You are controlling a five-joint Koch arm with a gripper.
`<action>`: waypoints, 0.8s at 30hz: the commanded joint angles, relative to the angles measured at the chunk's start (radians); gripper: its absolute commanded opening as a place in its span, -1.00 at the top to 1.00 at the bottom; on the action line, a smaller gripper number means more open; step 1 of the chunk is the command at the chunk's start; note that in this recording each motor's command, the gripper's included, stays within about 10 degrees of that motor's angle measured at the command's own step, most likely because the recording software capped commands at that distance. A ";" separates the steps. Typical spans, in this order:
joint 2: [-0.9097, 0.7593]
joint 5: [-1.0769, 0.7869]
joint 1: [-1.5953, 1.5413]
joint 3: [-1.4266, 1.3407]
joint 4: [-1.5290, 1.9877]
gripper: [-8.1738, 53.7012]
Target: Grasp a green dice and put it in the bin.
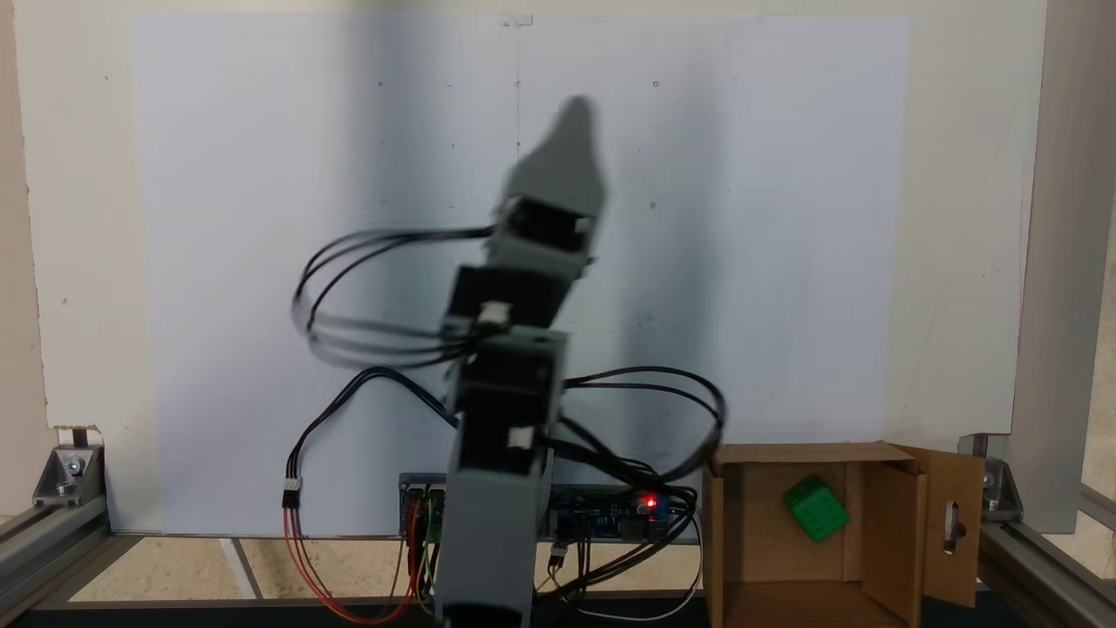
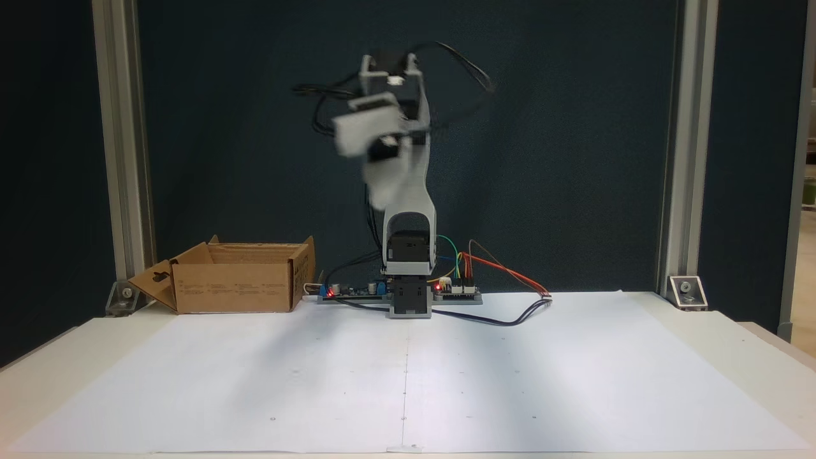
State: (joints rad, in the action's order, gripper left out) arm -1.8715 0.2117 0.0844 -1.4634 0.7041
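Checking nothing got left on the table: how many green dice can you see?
1. The green dice lies inside the bin, shown in a fixed view. The bin's walls could hide others.

White paper-covered surface inside an aluminium frame, dark backdrop behind.

In a fixed view from the front, 2 large white paper sheets meet along a centre seam and carry small dots; a cream edge of the surface shows at left and right. Behind stands a dark blue-black backdrop, flanked by 2 upright aluminium profiles fixed with corner brackets. A bright sliver of room shows at the far right edge. In a fixed view from above, soft vertical shadows band the paper, and frame rails run along the lower corners.
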 commanded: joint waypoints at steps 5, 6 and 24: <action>-0.225 0.035 -0.078 -0.290 -0.283 -0.69; -0.265 0.035 -0.080 -0.364 -0.329 -0.69; -0.503 0.020 -0.037 -1.020 -1.121 -0.71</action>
State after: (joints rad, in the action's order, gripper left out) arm -2.2611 0.2117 0.0230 -2.4989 -0.2976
